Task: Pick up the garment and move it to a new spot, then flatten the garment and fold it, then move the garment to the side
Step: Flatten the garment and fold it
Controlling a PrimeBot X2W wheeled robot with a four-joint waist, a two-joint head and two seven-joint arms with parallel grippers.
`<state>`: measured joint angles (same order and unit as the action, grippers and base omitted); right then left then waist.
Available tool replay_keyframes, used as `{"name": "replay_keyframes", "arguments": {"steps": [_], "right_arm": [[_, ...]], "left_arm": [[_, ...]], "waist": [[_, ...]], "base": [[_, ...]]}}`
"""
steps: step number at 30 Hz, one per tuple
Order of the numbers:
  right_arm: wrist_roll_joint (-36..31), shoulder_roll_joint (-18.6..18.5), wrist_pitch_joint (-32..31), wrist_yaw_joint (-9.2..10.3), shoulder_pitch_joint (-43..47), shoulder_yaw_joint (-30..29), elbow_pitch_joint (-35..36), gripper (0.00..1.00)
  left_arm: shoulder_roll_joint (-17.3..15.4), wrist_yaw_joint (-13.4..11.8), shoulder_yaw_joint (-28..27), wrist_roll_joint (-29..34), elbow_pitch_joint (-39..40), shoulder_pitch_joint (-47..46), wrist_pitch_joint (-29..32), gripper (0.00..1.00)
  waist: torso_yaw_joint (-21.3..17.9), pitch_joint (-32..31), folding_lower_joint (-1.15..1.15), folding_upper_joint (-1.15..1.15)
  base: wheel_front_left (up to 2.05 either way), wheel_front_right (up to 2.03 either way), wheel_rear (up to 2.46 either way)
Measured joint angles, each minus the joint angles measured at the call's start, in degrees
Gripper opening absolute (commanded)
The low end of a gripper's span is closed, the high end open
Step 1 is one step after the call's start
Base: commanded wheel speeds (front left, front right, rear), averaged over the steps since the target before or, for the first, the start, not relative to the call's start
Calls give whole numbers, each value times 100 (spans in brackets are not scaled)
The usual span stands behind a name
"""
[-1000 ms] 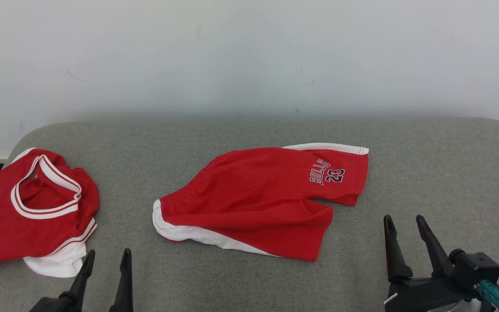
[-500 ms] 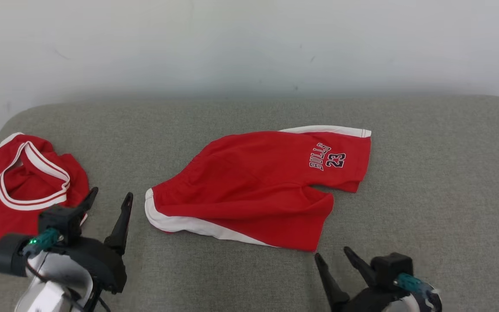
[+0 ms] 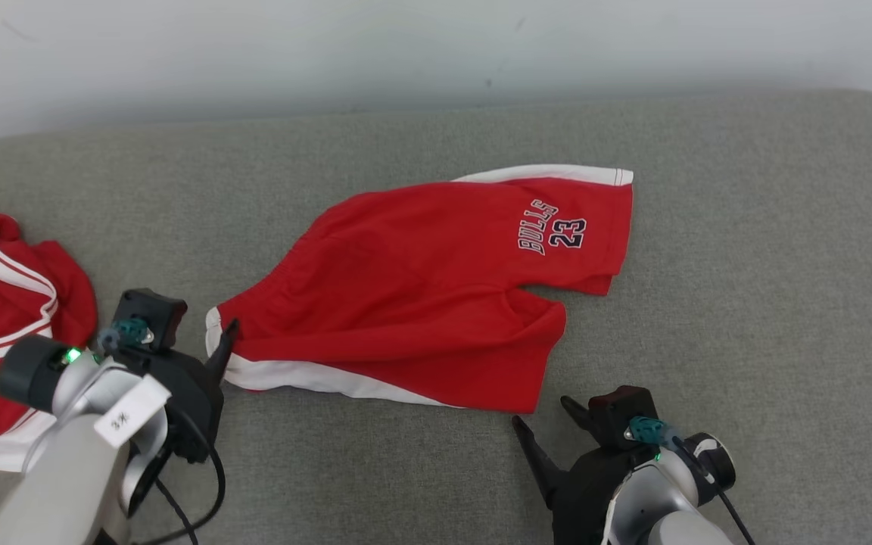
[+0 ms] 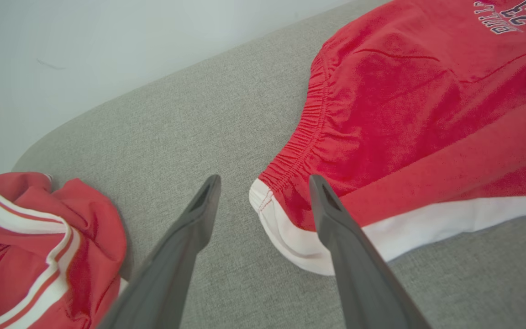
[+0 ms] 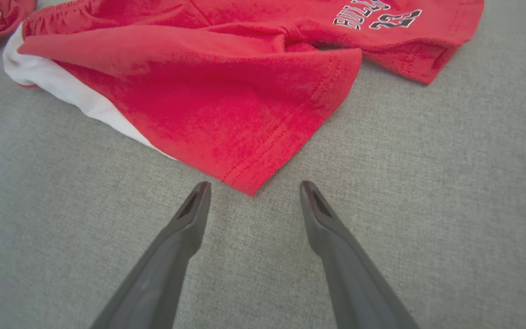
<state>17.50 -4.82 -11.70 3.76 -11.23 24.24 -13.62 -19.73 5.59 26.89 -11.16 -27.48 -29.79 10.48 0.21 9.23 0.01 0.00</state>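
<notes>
Both have advanced — left claw, spread, now straddles the waistband corner of the shorts; right claw, spread, nears the leg hem. Pickup looks imminent.

From the head, I look steeply down across the grey cushion toward the wall. My left wrist camera sits low and close at the waistband corner of the red shorts, my right wrist camera low by a leg hem. All views share those shorts.
</notes>
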Motion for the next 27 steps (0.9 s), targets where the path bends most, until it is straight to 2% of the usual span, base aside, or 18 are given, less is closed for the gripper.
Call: {"name": "replay_keyframes", "arguments": {"steps": [11, 16, 22, 23, 24, 25, 26, 27], "right_arm": [[4, 86, -110, -54, -282, 187, -246, 100], [35, 94, -41, -48, -359, 193, -282, 100], [75, 94, 20, -76, -497, 338, -374, 100], [75, 94, 20, -76, -497, 338, -374, 91], [86, 97, 45, -80, -519, 369, -400, 47], [115, 98, 63, -82, -550, 387, -435, 28], [137, 98, 64, -83, -577, 393, -458, 0], [157, 97, 74, -109, -582, 401, -464, 0]], "left_arm": [[170, 49, -10, -11, -898, -770, 187, 100], [450, 58, 134, -12, -1155, -964, 188, 100], [474, 101, 199, -11, -1530, -1008, 175, 100], [474, 101, 199, -11, -1530, -1008, 175, 100], [465, 101, 198, -11, -1589, -1043, 159, 100], [457, 102, 194, -13, -1617, -1067, 151, 100], [458, 105, 193, -20, -1644, -1075, 118, 43], [471, 107, 192, -43, -1673, -1075, 101, 23]], "waist": [[-136, 443, 0, 0], [-43, 528, 0, 0], [101, 553, 0, 0], [101, 553, 0, 0], [110, 549, -1, 0], [115, 545, -1, 0], [120, 541, -1, 0], [123, 537, -1, 0]], "base": [[0, 0, 0], [0, 0, 0], [0, 0, 0], [0, 0, 0], [0, 0, 0], [0, 0, 0], [0, 0, 0], [0, 0, 0]]}}
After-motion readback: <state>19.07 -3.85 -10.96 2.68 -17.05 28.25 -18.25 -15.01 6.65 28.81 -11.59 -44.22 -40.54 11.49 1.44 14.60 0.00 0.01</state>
